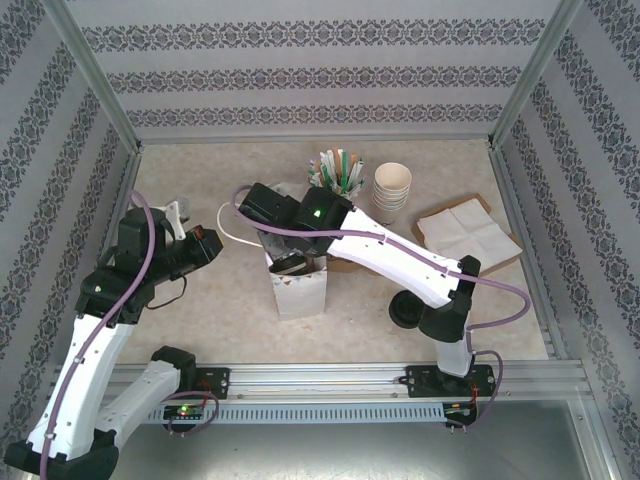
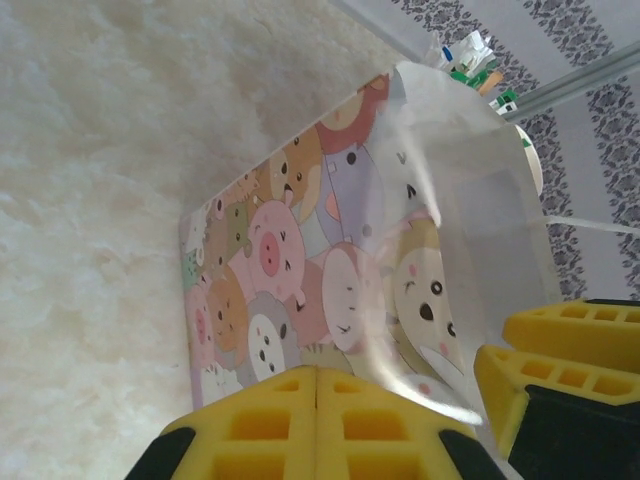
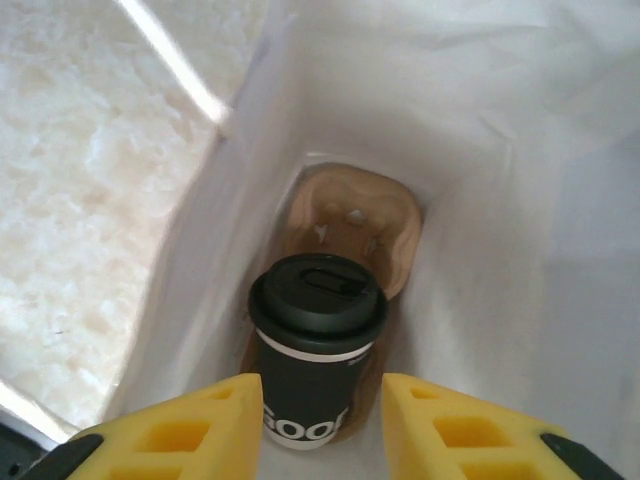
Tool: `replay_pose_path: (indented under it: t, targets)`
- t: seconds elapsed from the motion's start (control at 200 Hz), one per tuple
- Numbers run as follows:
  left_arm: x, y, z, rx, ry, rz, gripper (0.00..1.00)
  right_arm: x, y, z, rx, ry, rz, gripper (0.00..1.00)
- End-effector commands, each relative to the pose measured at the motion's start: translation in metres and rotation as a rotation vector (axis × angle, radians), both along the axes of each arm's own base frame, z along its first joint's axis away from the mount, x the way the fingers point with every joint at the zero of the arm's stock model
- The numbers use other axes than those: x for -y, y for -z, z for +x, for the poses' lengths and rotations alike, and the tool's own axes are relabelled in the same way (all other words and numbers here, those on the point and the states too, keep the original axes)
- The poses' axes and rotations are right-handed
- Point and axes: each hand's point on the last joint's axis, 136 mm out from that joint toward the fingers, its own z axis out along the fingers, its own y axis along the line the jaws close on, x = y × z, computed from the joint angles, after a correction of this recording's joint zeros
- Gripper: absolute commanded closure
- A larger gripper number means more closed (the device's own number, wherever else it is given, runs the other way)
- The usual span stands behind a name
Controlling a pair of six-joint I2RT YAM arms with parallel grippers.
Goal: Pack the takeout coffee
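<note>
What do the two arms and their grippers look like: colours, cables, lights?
Both the left arm and right arm have white links with black joints. A purple cable runs along each. Small green lights glow on them. The left gripper and right gripper have yellow fingers with square hollows.

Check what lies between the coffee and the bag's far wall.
In the right wrist view, an empty slot of the carrier lies there, reaching from the coffee to the bag wall.
</note>
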Motion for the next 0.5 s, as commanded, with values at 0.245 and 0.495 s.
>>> replay_pose_path:
  t: [0.245,0.495]
  targets:
    - [0.000,-0.005,-0.008,-0.012,-0.088,-0.153,1.00,0.007,0.000,-0.007,-0.029,0.089,-0.038,0.62]
    - [-0.023,-0.019,-0.012,0.064,-0.155,-0.043,0.86,0.004,0.035,0.002,-0.078,0.133,-0.124,0.50]
